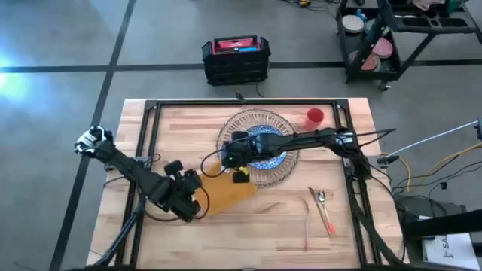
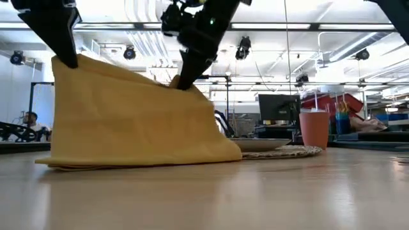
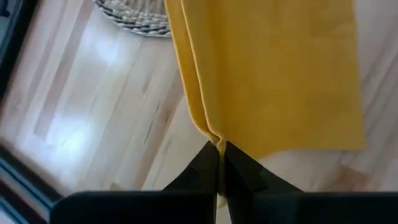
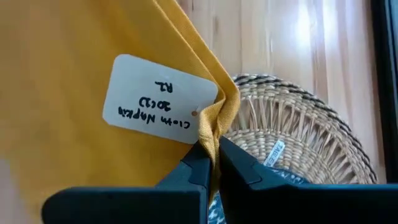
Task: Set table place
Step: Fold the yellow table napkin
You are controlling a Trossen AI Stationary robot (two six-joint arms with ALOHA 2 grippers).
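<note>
Light wooden table (image 1: 181,233), woven placemat (image 1: 282,172), red cup (image 1: 315,116), cutlery (image 1: 324,208), yellow napkin's lower edge (image 1: 226,197)

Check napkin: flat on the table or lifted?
Partly lifted. Both pincers, left and right, are shut on the napkin's top edge; it hangs like a sheet, its bottom edge resting on the table.

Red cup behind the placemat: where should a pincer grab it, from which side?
Take the red cup around its side wall, near the rim. It stands upright and open-topped by the woven placemat, with bare table on its right, so approaching from the right side looks safest.
</note>
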